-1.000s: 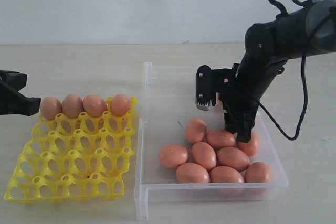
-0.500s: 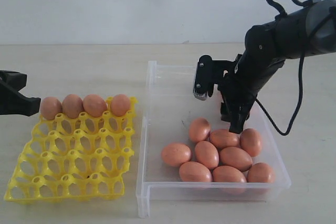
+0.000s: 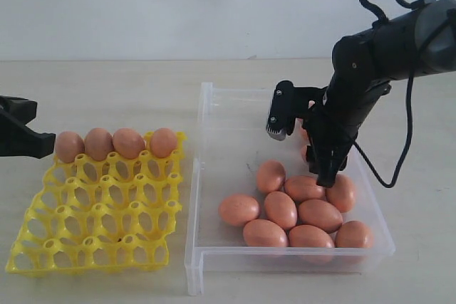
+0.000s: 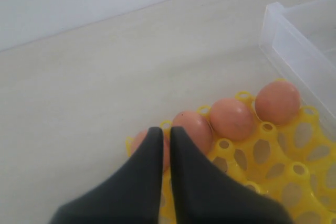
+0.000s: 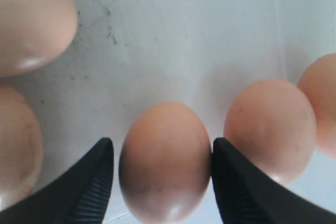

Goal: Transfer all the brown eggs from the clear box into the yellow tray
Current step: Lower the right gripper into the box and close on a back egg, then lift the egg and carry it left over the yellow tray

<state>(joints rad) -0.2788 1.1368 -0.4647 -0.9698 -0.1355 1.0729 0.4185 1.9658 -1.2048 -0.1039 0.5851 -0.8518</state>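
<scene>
Right gripper (image 5: 161, 142) is straddling one brown egg (image 5: 165, 166) in the clear box (image 3: 196, 247), jaws wide; left gripper (image 4: 165, 129), jaws closed on nothing, is hovering at 10 o'clock of yellow tray (image 3: 92, 211).

light: bright, diffuse | shadows: faint | glare: soft on brown eggs (image 5: 165, 161) | blur: wrist-view edges

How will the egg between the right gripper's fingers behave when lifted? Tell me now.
The egg inside the right gripper looks smooth and rounded, so it may slip if squeezed off-centre. Being an egg, its shell is probably brittle: close gently. The neighbouring egg lies loose on the clear box floor, so a nudge would likely roll it.
</scene>
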